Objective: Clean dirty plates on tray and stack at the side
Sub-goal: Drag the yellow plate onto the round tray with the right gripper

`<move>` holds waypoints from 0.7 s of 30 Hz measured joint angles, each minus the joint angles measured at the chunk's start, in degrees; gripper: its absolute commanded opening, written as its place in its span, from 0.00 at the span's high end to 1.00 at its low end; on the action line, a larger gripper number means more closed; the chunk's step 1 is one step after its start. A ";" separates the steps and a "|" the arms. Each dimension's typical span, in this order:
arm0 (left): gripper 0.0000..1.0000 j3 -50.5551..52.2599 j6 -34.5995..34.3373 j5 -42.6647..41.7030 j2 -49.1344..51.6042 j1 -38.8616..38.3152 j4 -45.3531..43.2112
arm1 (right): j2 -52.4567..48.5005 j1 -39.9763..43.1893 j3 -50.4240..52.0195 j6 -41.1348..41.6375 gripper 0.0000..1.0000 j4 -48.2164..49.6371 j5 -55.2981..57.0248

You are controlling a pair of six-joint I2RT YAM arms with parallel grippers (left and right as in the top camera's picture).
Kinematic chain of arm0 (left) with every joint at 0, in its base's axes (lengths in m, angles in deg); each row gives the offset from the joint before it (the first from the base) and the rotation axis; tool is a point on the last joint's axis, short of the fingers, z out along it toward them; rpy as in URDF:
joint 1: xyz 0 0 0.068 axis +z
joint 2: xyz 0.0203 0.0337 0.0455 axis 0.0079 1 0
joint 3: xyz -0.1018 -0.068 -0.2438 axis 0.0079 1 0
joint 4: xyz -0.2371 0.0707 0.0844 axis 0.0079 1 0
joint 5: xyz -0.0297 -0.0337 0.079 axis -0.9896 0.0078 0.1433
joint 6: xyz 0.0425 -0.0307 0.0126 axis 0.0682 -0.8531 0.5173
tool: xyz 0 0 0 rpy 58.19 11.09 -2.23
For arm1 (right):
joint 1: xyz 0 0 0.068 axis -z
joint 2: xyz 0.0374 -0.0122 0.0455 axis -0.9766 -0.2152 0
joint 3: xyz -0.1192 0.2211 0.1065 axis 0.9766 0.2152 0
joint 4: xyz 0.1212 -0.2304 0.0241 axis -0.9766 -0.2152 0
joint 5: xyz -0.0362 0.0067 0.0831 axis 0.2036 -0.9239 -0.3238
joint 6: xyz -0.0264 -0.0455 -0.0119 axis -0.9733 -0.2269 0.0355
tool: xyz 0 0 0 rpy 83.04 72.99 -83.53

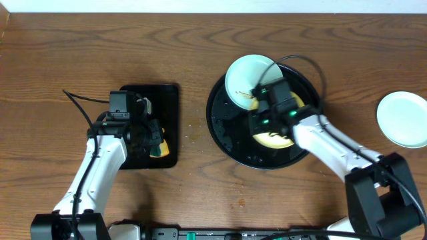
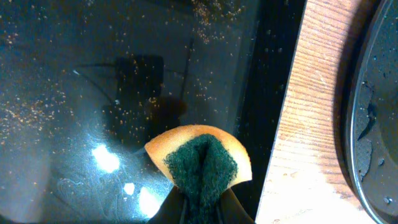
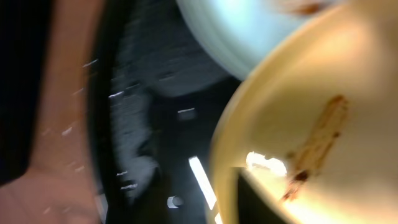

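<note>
The round black tray [image 1: 217, 128] holds a pale yellow plate [image 1: 273, 139] with a brown smear; the right wrist view shows the plate [image 3: 317, 93] close up. A pale blue-white plate [image 1: 247, 79] leans on the tray's far rim, and it also shows in the right wrist view [image 3: 242, 31]. Another pale plate [image 1: 403, 119] lies on the table at the right. My right gripper [image 1: 272, 107] [image 3: 239, 177] sits at the yellow plate's rim, one finger over its inside, and is partly open. My left gripper [image 1: 148, 133] [image 2: 202, 202] is shut on a yellow-and-green sponge [image 2: 202, 158].
The left gripper hovers over a small rectangular black tray [image 1: 167, 93] [image 2: 93, 74] speckled with crumbs. The round tray's rim [image 2: 373, 124] shows at the right of the left wrist view, with a strip of wooden table [image 2: 305, 124] between the trays.
</note>
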 measured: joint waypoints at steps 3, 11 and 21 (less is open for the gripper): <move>0.91 0.00 0.00 0.00 0.00 0.00 0.00 | 0.00 -2.78 -0.63 -0.42 0.46 -2.32 -0.96; 0.91 0.00 0.00 0.00 0.00 -0.02 0.00 | 0.98 0.87 -10.29 -4.63 0.50 -16.85 0.98; 0.91 0.00 0.00 0.00 0.00 -0.02 0.00 | 3.65 13.73 -12.44 -12.46 0.52 -22.43 10.91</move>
